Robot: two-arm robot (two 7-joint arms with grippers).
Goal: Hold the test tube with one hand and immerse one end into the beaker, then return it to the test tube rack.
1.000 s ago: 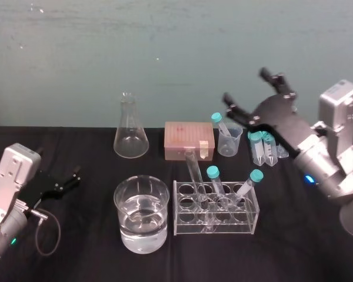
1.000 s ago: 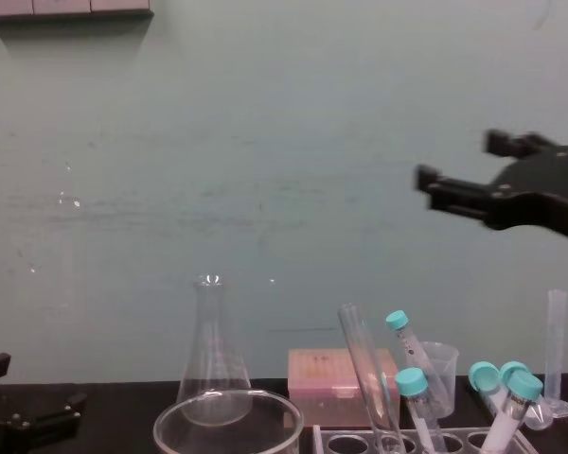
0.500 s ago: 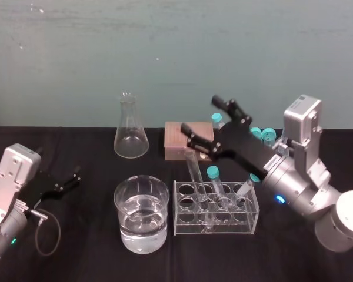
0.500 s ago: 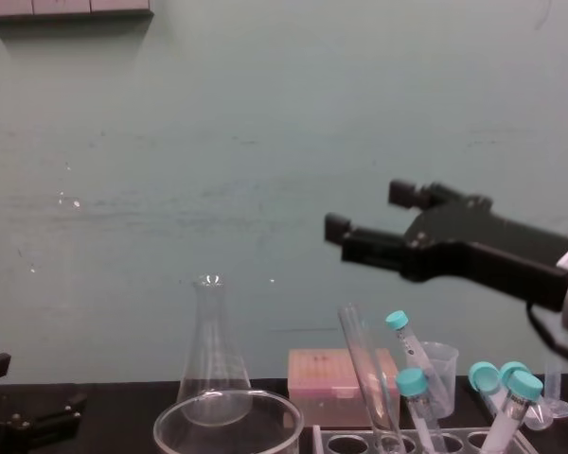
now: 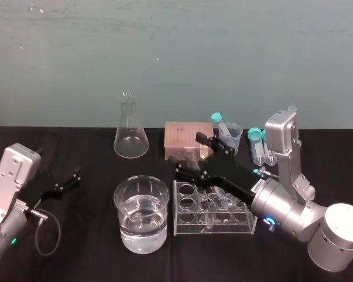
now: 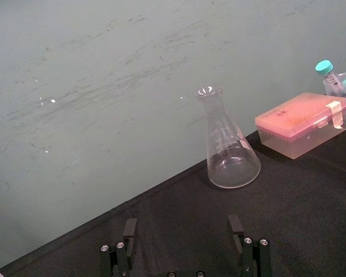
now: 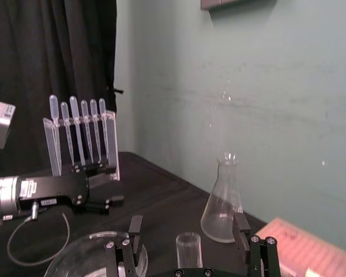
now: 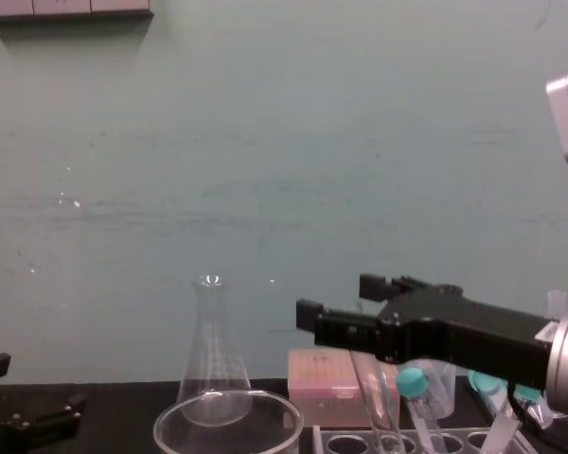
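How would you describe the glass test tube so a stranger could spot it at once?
On the black table, right of the water-filled beaker, stands a clear test tube rack. The test tube leans in its left half, between the fingers of the open right gripper; the left gripper rests far left. Unlike the teal-capped tubes beside it, it is uncapped glass and taller.
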